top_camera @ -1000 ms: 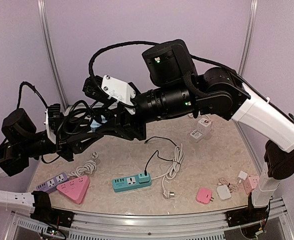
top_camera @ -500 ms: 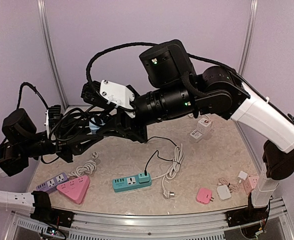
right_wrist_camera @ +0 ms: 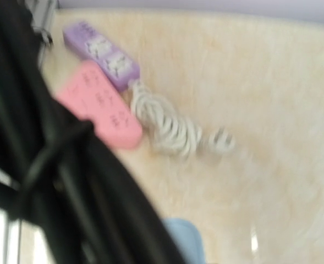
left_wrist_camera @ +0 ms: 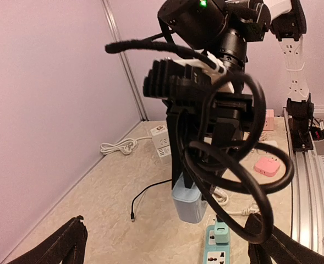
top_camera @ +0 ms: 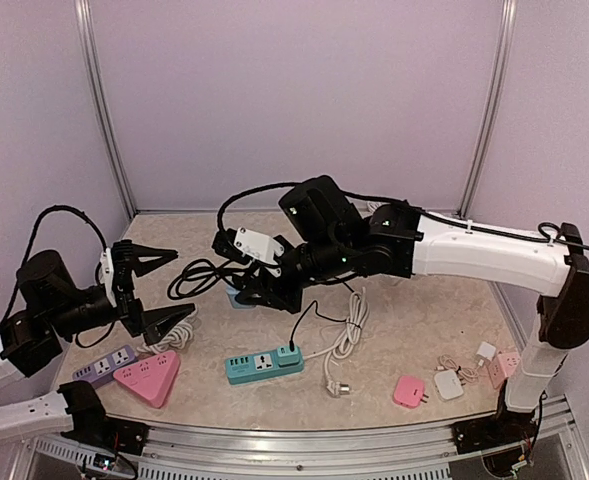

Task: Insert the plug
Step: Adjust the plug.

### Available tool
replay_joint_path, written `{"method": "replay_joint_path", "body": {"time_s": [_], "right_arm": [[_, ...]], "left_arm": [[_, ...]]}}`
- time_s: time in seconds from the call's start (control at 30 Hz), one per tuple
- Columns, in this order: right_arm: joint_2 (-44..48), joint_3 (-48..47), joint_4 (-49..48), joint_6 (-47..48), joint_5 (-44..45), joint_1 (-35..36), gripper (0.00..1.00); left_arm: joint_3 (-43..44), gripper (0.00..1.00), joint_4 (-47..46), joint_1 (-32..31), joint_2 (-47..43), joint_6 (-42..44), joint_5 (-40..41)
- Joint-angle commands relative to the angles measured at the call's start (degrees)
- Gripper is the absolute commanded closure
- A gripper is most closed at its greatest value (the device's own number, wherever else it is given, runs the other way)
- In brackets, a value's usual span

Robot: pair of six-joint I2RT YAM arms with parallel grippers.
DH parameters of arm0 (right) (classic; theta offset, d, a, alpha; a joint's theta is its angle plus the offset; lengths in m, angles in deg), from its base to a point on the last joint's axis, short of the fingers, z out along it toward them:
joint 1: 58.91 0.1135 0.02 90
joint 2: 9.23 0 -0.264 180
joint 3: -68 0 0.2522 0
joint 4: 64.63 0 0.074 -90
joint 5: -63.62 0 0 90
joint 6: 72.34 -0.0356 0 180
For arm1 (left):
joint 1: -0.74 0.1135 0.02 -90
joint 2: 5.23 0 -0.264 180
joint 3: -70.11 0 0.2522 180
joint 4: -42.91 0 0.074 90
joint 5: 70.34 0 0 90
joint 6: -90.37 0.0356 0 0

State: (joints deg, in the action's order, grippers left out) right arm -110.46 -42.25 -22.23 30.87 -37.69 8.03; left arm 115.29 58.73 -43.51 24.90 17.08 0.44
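**Left hand spread wide, right hand clamped on the plug**

My left gripper (top_camera: 185,284) stands spread as wide as it goes, with nothing between its fingers (left_wrist_camera: 62,247). Through that gap my left wrist view looks straight at my other arm.

My right gripper (top_camera: 249,295) points down over the left-centre of the table (top_camera: 434,320). Its jaws are closed on the top of the light-blue plug (left_wrist_camera: 188,204), which sits below them. The plug's base hangs well clear of the tabletop. The plug's black cable (left_wrist_camera: 250,181) loops thickly around the right gripper and sprawls toward my open left fingers, near them but not in them.

The teal power strip (top_camera: 264,363) lies just nearer to me than the plug and a little to the right. A thin black wire (top_camera: 309,315) is plugged in at its right end.

The left side is crowded. A coiled white cord (top_camera: 169,335) lies just under my lower left finger. The purple strip (top_camera: 104,367) and the pink triangular strip (top_camera: 149,378) sit by the near-left edge. Another white cord (top_camera: 346,335) lies right of the teal strip, and small pink and white adapters (top_camera: 429,388) cluster near the right corner.

Bare tabletop opens between that second cord and the right wall. A metal rail (top_camera: 324,440) runs along the near edge.

My right wrist view is blurred, showing little beyond cable, the two left-hand strips and the coiled cord.
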Motion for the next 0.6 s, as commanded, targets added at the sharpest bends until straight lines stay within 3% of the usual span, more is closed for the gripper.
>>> {"method": "replay_joint_path", "body": {"time_s": [0.0,0.23,0.37,0.57], "right_arm": [[1.03,8.08,-13.34,-2.03,-8.21,-2.19,1.0],[-4.34,14.99,-18.44,-0.12,-11.81,-3.0,1.0],[-6.83,17.36,-19.49,-0.79,-15.11,-4.05,1.0],[-7.65,20.92,-20.54,-1.37,-14.6,-4.8,1.0]], "left_arm": [[-2.97,0.02,0.44,4.69,-2.99,-5.29,-1.2],[-7.91,0.03,-1.62,11.98,-6.1,-11.7,-1.14],[-10.5,0.04,-4.37,13.04,-6.6,-13.72,-1.17],[-12.64,0.12,-4.27,12.16,-5.31,-13.0,-4.37]]}}
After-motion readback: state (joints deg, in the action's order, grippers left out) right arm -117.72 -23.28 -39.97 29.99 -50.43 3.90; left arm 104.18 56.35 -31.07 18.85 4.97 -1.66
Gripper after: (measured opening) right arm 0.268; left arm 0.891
